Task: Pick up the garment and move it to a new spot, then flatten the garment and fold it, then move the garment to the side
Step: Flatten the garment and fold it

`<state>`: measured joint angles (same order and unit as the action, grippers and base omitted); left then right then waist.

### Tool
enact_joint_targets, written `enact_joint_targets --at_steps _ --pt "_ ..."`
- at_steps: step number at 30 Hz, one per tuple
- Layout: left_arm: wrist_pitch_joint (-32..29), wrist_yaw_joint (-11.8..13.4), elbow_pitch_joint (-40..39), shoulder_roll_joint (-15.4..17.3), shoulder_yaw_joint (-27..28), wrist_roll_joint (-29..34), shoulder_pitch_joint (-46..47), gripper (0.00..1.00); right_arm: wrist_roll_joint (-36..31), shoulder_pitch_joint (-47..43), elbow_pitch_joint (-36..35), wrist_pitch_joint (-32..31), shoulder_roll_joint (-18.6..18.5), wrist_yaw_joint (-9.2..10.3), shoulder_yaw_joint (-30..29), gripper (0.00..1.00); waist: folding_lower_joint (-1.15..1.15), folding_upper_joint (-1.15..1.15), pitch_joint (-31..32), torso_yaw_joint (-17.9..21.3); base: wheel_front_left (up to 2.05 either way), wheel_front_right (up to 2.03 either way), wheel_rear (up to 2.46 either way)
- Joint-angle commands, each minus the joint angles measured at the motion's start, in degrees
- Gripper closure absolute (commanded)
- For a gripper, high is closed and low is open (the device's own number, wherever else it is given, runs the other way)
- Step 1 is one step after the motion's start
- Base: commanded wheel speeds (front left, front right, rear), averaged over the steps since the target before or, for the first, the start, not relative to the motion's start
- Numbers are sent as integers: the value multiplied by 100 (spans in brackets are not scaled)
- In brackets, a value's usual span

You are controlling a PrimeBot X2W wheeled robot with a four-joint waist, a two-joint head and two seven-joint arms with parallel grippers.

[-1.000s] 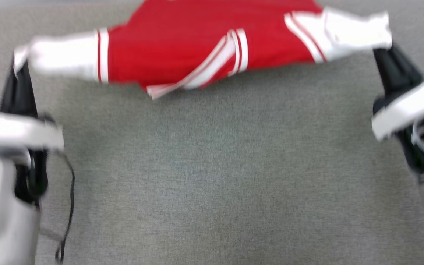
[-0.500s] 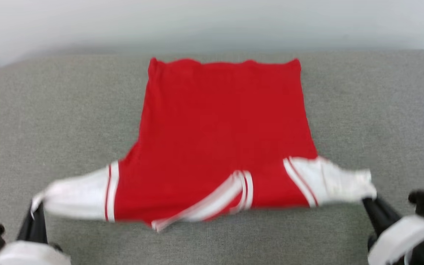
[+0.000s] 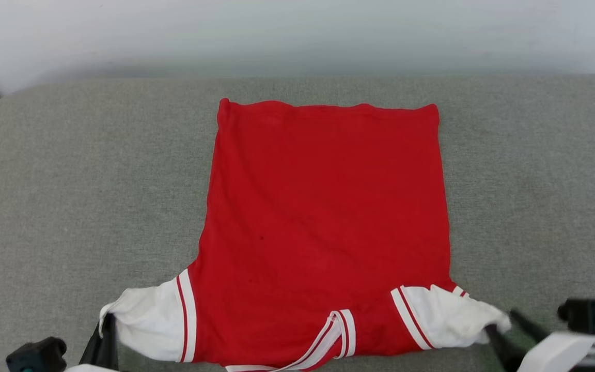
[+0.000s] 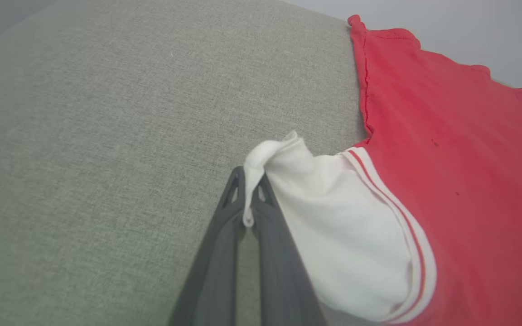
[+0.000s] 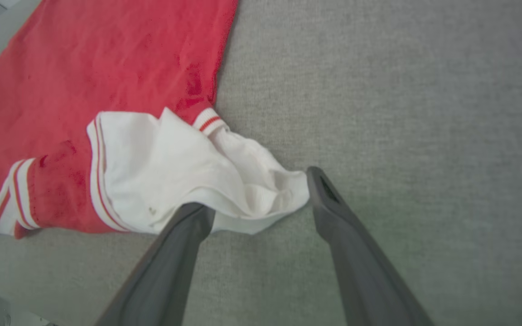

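The garment [image 3: 323, 227] lies spread on the grey padded surface [image 3: 70, 181], hem far from the robot, collar near; the move looks done and the flattening nearly so; folding and setting aside are left. Its red body is smooth; the white right-hand sleeve [image 5: 175, 172] is crumpled. The left pincer [image 4: 248, 199] pinches the tip of the left-hand sleeve [image 4: 333, 217]; the right pincer [image 5: 256, 190] stands wide, gripping nothing.

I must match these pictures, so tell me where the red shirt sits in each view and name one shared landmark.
Head view: shirt centred, reaching the bottom edge.
Left wrist view: shirt at right, white sleeve pinched in the left fingers.
Right wrist view: shirt upper left, white sleeve at the tips of the open right fingers.
Shared landmark: the grey cushion under it.
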<state>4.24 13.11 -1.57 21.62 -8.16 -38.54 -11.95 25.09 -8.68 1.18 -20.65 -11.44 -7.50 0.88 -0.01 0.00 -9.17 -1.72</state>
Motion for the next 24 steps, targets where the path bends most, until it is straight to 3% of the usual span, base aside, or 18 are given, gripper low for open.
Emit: enact_joint_targets --at_steps 1,6,13,19,24 --pt "45 -24 -27 -22 -17 32 109 100 98 216 -61 76 -11 2 -59 0 1 0 -54 -7 0 0 0" --pt "173 -71 -236 -42 -115 171 463 100 -21 1315 -131 241 19 2 -466 0 1 0 -370 -37 0 0 0" --pt "350 -211 -560 -134 -352 382 1107 100 -127 3486 1084 -262 -155 2 -739 0 1 0 -894 -406 0 0 0" --pt "506 -436 -715 -251 -641 540 1640 100 -304 5192 2445 -1389 -502 2 -769 0 1 0 -1349 -854 0 0 0" --pt "600 -603 -815 -362 -877 655 1997 100 -770 6310 3190 -2534 -621 2 -913 0 1 0 -1724 -1174 0 0 0"
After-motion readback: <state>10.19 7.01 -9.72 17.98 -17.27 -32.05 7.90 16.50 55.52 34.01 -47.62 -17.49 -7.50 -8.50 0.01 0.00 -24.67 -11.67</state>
